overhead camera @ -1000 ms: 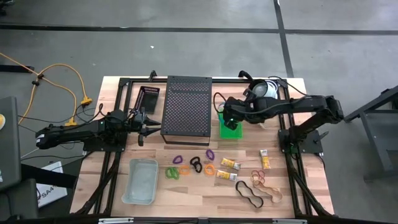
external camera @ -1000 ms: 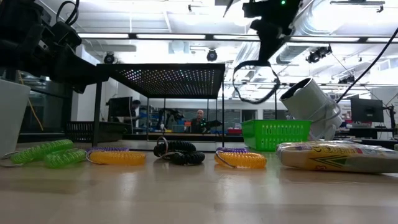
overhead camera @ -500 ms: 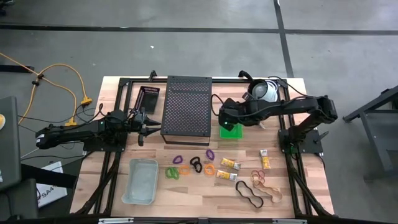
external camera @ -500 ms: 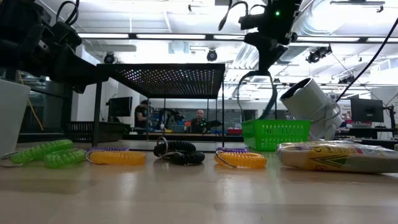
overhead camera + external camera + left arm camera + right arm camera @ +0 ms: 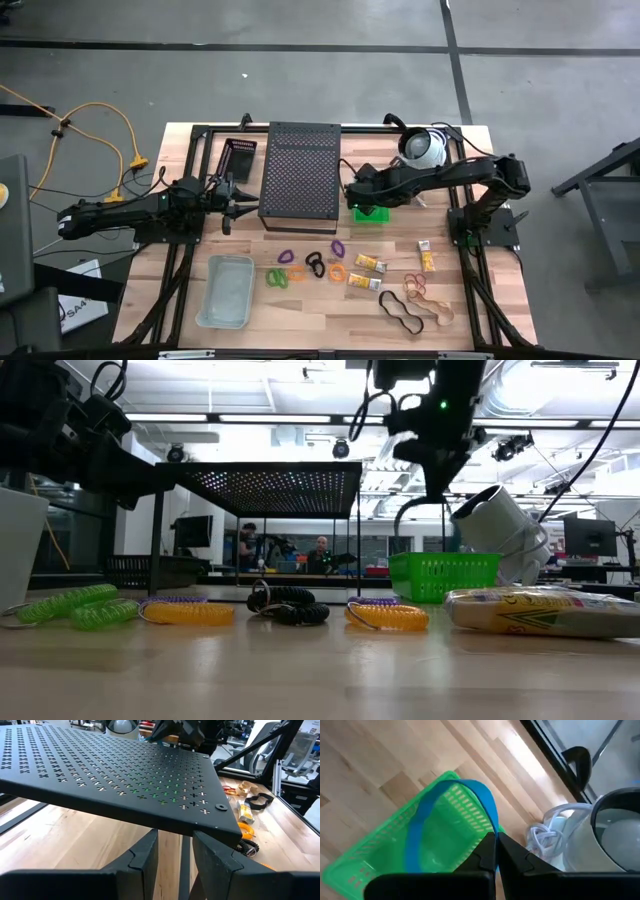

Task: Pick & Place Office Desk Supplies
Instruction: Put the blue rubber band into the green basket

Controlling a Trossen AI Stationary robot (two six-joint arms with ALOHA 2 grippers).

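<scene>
High view: wooden table (image 5: 150, 290), grey floor | right hand (image 5: 495, 851) pinches blue band (image 5: 420, 827) | left hand (image 5: 175, 851) parted, empty

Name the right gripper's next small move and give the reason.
Probably lower a little, then open. The right gripper is shut on a blue rubber band that hangs over the green basket, so a release there should drop it inside.

Two matte-black jointed metal robot arms, left (image 5: 120, 212) and right (image 5: 450, 176); angular black fingers (image 5: 145, 860); black cabling; small green indicator light (image 5: 443, 404).
</scene>
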